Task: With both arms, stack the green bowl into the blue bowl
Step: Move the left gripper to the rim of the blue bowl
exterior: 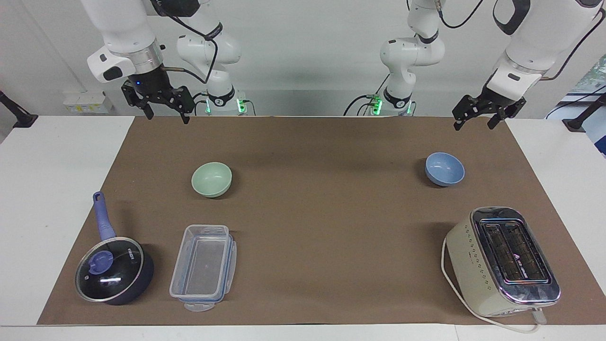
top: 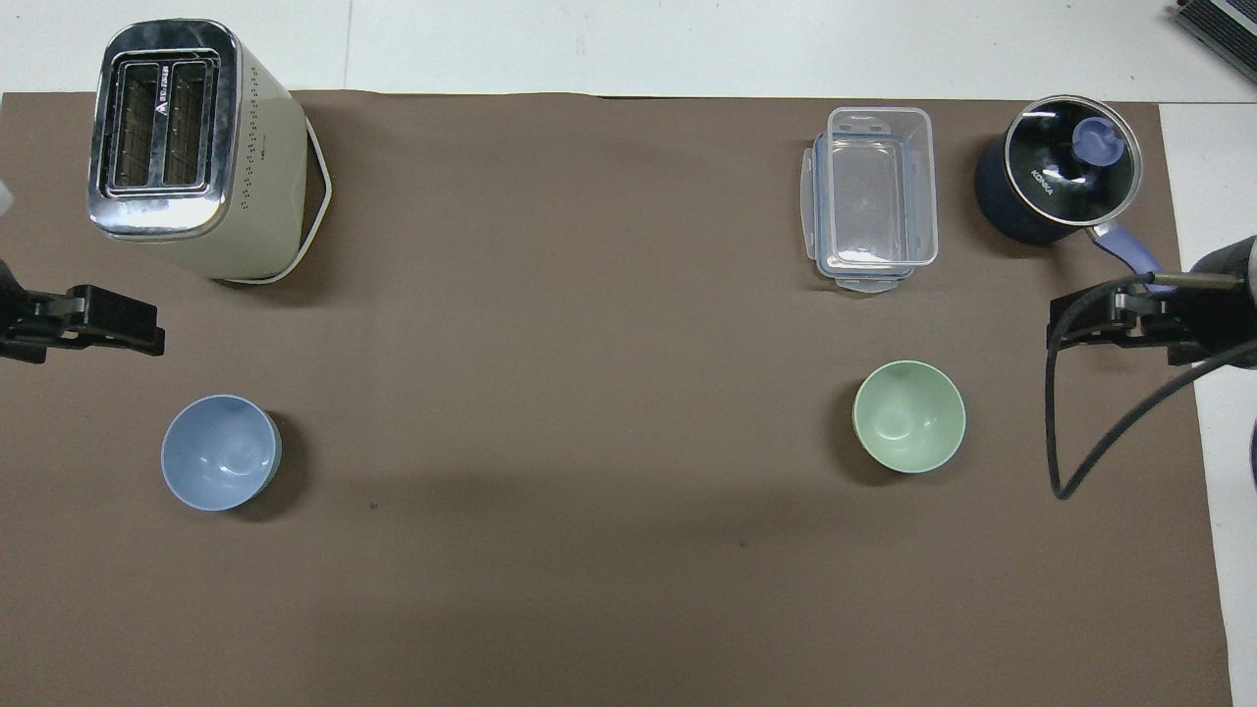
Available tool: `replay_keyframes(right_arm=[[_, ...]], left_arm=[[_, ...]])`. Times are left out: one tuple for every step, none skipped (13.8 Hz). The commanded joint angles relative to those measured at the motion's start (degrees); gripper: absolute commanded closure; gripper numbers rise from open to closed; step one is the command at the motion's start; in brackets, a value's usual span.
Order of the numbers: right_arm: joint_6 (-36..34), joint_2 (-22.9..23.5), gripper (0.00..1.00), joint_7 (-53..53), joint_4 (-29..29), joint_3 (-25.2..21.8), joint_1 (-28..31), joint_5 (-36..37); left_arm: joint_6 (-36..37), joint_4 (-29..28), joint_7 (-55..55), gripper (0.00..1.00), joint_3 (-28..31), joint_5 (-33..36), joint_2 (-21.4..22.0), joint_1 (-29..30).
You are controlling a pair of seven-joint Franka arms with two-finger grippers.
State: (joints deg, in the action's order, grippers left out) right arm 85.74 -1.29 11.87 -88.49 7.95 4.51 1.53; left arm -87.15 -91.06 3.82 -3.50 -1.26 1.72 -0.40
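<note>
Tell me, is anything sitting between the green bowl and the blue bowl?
Nothing: only bare brown mat between the green bowl and blue bowl, clearest overhead.

My table [exterior: 57, 199] is white, with a brown mat [exterior: 331, 227] spread over most of its top. A plain pale wall [exterior: 303, 52] rises past the table edge. A window [exterior: 594, 76] shows at one side. The light is soft and even, casting faint shadows.
</note>
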Motion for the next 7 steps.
replay_keyframes(right_arm=[[1.1, -1.4, 0.00, 0.4, -1.8, 0.2, 0.2, -0.4], [1.1, -1.4, 0.00, 0.4, -1.8, 0.2, 0.2, -0.4], [1.1, -1.4, 0.00, 0.4, -1.8, 0.2, 0.2, -0.4], [1.0, -1.4, 0.00, 0.5, -1.8, 0.2, 0.2, -0.4], [0.9, -1.4, 0.00, 0.5, -1.8, 0.2, 0.2, -0.4], [0.8, -1.4, 0.00, 0.5, -1.8, 0.2, 0.2, -0.4], [0.8, -1.4, 0.00, 0.5, -1.8, 0.2, 0.2, -0.4]], left_arm=[[0.1, 0.1, -2.1, 0.00, 0.2, 0.4, 0.4, -0.3], [0.1, 0.1, -2.0, 0.00, 0.2, 0.4, 0.4, -0.2], [0.1, 0.1, -2.0, 0.00, 0.2, 0.4, 0.4, -0.2], [0.1, 0.0, -2.0, 0.00, 0.2, 0.4, 0.5, 0.0], [0.1, -0.2, -2.1, 0.00, 0.2, 0.4, 0.5, 0.3], [-0.2, -0.6, -2.2, 0.00, 0.2, 0.4, 0.5, 0.4], [-0.6, -1.6, -2.2, 0.00, 0.2, 0.4, 0.8, 0.6]])
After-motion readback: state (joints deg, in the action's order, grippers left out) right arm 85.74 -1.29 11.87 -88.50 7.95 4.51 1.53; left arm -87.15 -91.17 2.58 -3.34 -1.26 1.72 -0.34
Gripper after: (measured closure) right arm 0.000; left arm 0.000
